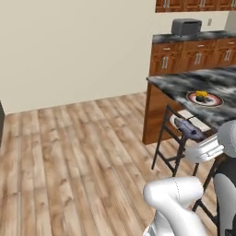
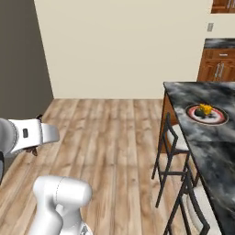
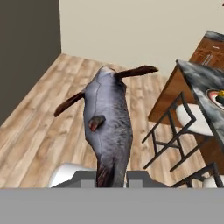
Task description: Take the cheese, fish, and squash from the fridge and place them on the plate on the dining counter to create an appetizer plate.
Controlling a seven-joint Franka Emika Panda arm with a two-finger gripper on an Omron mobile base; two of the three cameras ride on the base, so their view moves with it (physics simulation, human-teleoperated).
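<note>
Left base view: the white arm rises at the lower right and carries the slim dark grey fish in front of the black-and-grey marbled dining counter. The fish's long axis is tilted, running from upper left down to lower right, where it meets the white wrist; which end is head or tail cannot be told here. It hangs over the black metal bar stools with pale seats, below the counter edge. On the stone top, up and to the right of the fish and apart from it, lies the round plate with white centre, red ring and dark rim, bearing the yellow-orange cheese wedge with the dark green squash lump touching it.

Right base view: the white hand reaches in from the left edge at mid-left over the wooden plank floor; the plate sits on the counter well to the right, with cheese and squash side by side.

Hand view: the two-finger gripper is clamped on the fish at one narrow end. The body runs straight away from the fingers, its long axis along the line of the hand, and ends in a blunt rounded tip, with two thin dark fins spread left and right just before it. A small dark fin shows on its flank
</note>
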